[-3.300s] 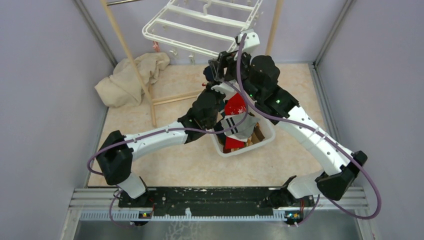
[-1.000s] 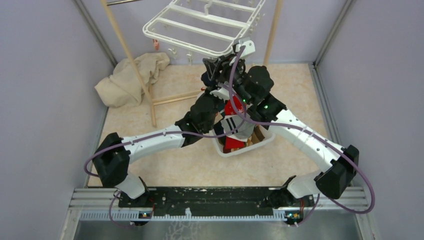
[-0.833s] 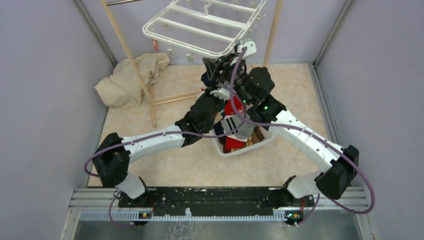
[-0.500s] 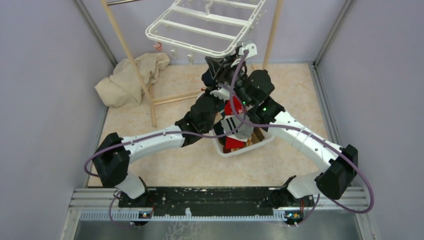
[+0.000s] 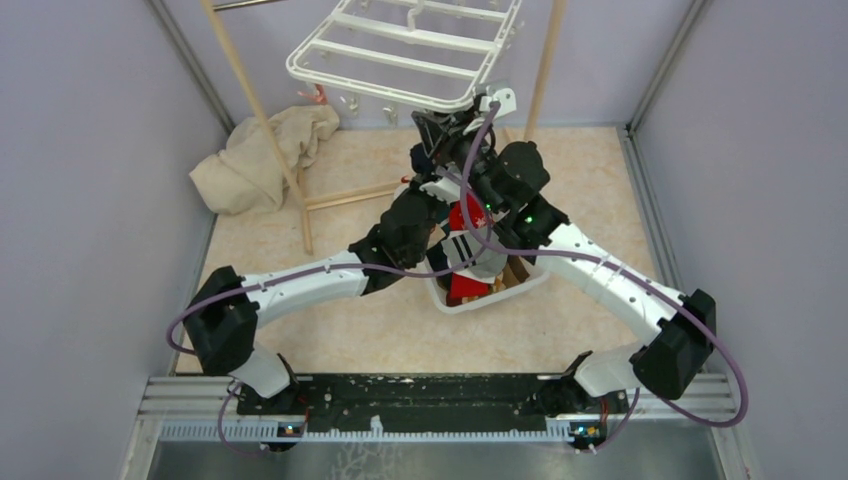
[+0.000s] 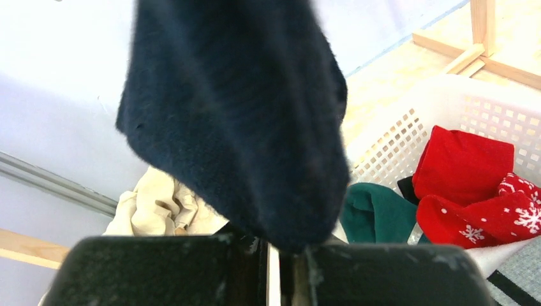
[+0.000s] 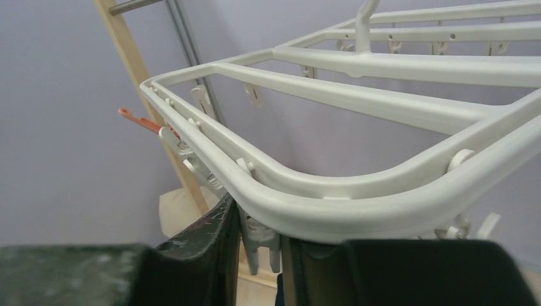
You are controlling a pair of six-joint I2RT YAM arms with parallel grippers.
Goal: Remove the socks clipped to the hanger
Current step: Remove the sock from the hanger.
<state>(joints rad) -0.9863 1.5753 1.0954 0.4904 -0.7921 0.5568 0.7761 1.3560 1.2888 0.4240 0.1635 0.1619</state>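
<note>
The white hanger (image 5: 400,55) hangs at the back, on the wooden frame. A dark navy sock (image 6: 236,121) has come free of one of its near-edge clips; in the top view the sock (image 5: 418,158) is mostly hidden by the arms. My left gripper (image 6: 281,248) is shut on the sock's lower tip. My right gripper (image 7: 258,236) sits just under the hanger rim (image 7: 332,201), its fingers closed on the white clip (image 7: 255,233) that held the sock. In the top view the right gripper (image 5: 440,128) is under the hanger's near edge.
A white slatted basket (image 5: 480,300) below the grippers holds red socks (image 5: 470,215), a grey striped sock (image 5: 470,250) and a green sock (image 6: 373,213). A beige cloth (image 5: 262,155) lies at the back left. Wooden poles (image 5: 255,110) flank the hanger.
My right gripper has moved only slightly at the hanger's near edge. The hanger has swung and shifted slightly. The left arm has barely moved.
</note>
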